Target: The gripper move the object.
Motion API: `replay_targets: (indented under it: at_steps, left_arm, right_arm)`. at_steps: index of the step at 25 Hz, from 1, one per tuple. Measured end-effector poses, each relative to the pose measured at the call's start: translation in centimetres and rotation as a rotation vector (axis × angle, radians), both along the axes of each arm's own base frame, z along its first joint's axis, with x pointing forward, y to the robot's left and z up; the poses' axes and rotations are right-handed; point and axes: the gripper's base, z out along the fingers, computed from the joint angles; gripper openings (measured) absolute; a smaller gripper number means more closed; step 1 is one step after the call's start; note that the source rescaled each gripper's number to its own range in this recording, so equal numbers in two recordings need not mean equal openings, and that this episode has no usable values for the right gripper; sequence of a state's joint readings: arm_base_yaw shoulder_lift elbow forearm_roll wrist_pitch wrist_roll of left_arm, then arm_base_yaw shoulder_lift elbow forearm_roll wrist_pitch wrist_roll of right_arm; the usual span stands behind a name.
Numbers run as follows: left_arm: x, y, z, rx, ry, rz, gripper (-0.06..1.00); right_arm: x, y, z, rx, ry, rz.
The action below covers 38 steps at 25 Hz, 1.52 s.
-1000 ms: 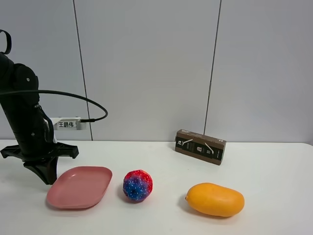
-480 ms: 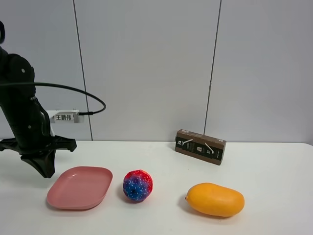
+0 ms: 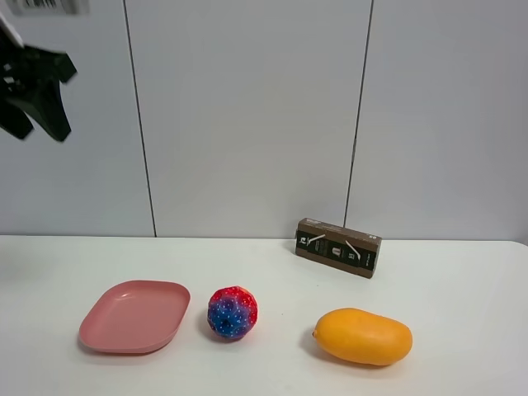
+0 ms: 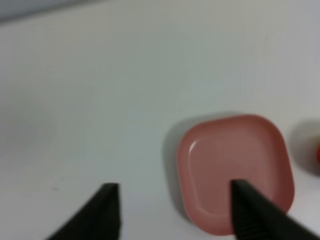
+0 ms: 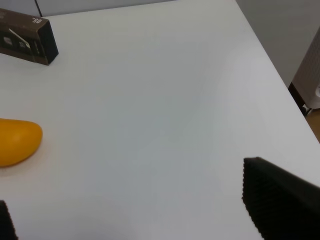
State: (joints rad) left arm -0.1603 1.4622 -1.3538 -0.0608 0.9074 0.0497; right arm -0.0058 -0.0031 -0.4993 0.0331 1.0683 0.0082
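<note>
The pink plate (image 3: 134,315) lies flat on the white table at the front left, empty. It also shows in the left wrist view (image 4: 235,170), far below the camera. My left gripper (image 3: 33,125) is open and empty, raised high at the top left of the exterior view, well above and left of the plate. In the left wrist view the left gripper (image 4: 172,202) shows two spread black fingers. My right gripper (image 5: 135,220) is open and empty over bare table; it is out of the exterior view.
A red-blue speckled ball (image 3: 232,313) sits right of the plate. An orange-yellow mango (image 3: 362,336) lies further right and shows in the right wrist view (image 5: 15,141). A dark box (image 3: 338,247) stands behind it. The table's right edge (image 5: 270,70) is near.
My left gripper has risen from table height beside the plate's left edge to the top left of the view. The plate, ball and mango have not moved.
</note>
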Motion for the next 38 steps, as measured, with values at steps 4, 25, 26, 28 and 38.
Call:
replay_targets:
  at_steps: [4,25,26,28,38]
  left_arm:
    - [-3.9,0.8,4.5,-0.001,-0.137,0.0,0.73]
    - [-29.7,6.3,7.7,-0.078,-0.476,0.218,0.78]
    - [-30.4,6.5,6.5,-0.082,-0.471,0.229,0.78]
    - [-31.6,6.6,4.5,-0.105,-0.471,0.24,0.78]
    - [-32.8,6.3,-4.4,-0.132,-0.368,0.223,0.78]
  right_arm:
    - [0.0,0.0,0.0,0.0,0.0,0.0]
    - [0.0,0.0,0.0,0.0,0.0,0.0]
    - [0.0,0.0,0.0,0.0,0.0,0.0]
    - [0.0,0.0,0.0,0.0,0.0,0.0]
    - [0.0,0.0,0.0,0.0,0.0,0.0]
